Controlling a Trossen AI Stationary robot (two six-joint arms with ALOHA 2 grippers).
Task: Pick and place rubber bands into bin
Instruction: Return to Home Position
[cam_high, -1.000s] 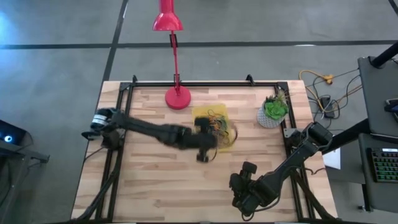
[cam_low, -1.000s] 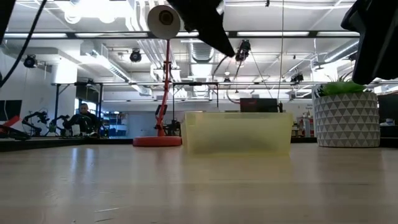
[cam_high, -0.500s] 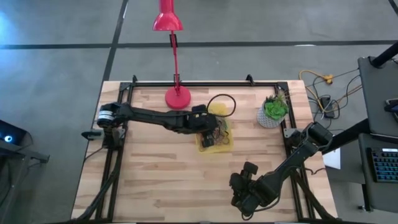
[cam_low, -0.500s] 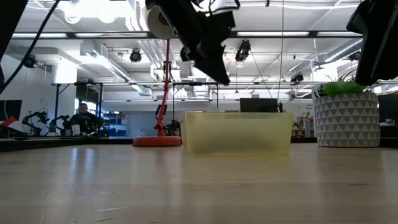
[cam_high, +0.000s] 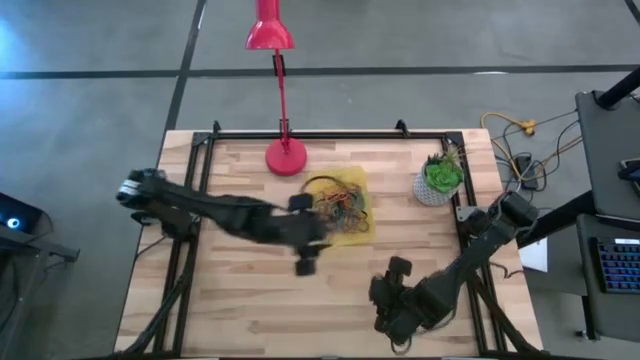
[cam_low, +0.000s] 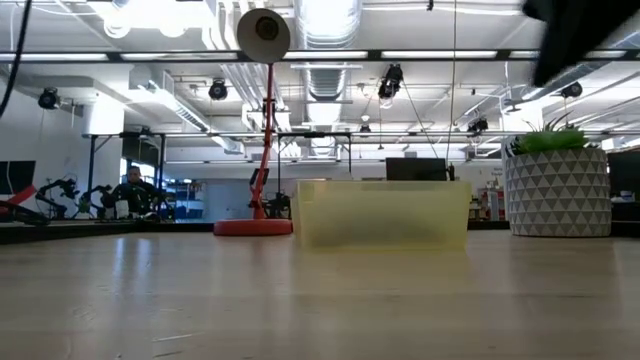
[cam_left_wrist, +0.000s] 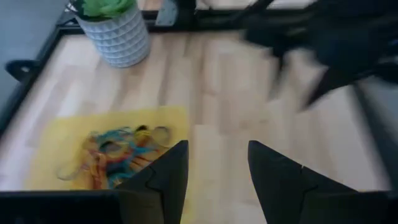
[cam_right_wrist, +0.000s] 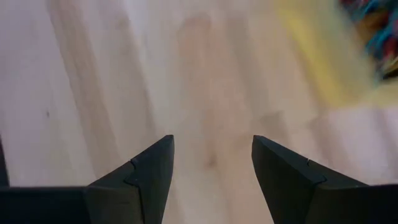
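The rubber bands (cam_high: 340, 200) lie in a coloured tangle on the floor of the yellow bin (cam_high: 360, 232), which stands mid-table toward the far edge. In the left wrist view the rubber bands (cam_left_wrist: 118, 155) show inside the bin (cam_left_wrist: 62, 130). My left gripper (cam_high: 312, 240) hangs above the table just off the bin's near-left corner; its fingers (cam_left_wrist: 171, 180) are open with nothing between them. My right gripper (cam_high: 388, 305) waits over bare wood near the table's front right; it (cam_right_wrist: 211, 174) is open and holds nothing.
A red lamp stands with its round base (cam_high: 286, 157) at the far edge, left of the bin. A white pot with a green plant (cam_high: 440, 180) stands at the far right. Black frame rails (cam_high: 300, 133) run around the table's edges. Bare wood spreads near and left.
My left gripper has swung from above the bin toward the table's near edge and a little left. It has risen, leaving the low view where its arm hung above the bin before. The bin has kept its place.
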